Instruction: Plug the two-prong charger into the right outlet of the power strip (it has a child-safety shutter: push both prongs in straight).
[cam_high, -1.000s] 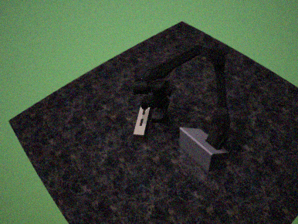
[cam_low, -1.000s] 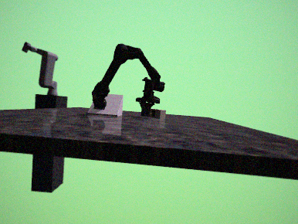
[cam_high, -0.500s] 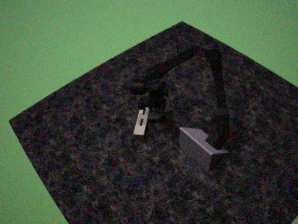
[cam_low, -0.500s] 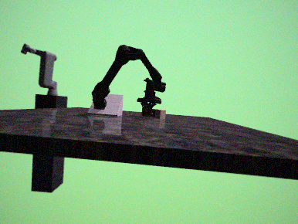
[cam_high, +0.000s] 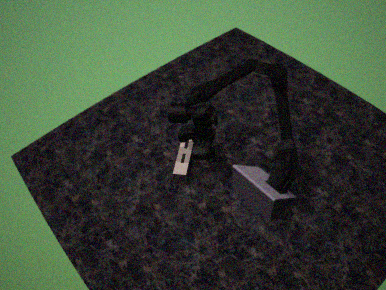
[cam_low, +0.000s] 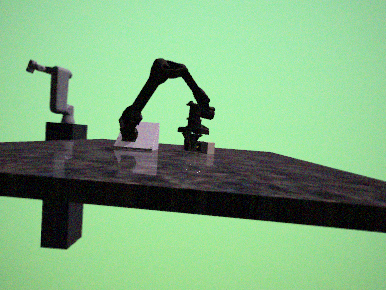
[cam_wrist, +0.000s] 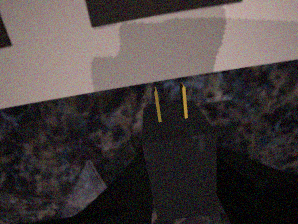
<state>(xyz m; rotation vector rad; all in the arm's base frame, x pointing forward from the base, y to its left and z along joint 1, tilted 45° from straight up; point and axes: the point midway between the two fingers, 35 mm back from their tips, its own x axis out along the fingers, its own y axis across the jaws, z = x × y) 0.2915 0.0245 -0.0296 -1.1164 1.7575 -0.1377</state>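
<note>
The power strip (cam_high: 180, 168) (cam_low: 211, 148) (cam_wrist: 45, 65) is a pale bar on the table with dark outlet recesses. In the wrist view it crosses the top, with one dark outlet (cam_wrist: 160, 9) at the top middle and another (cam_wrist: 3, 36) cut off at the left edge. My gripper (cam_high: 196, 145) (cam_low: 190, 146) is low beside the strip, shut on the dark charger (cam_wrist: 182, 165). The charger's two gold prongs (cam_wrist: 158, 105) (cam_wrist: 185, 102) point toward the strip and show in full, outside the outlets, just short of the strip's near edge in the image. The fingertips are too dark to make out.
A grey-white angled block (cam_high: 255, 177) (cam_low: 148, 136) stands by my arm's base. A second, pale arm (cam_low: 60, 90) stands on a dark pedestal (cam_low: 66, 131) beyond the table. A shadow falls on the strip in the wrist view. A pale triangular patch (cam_wrist: 87, 192) shows at lower left.
</note>
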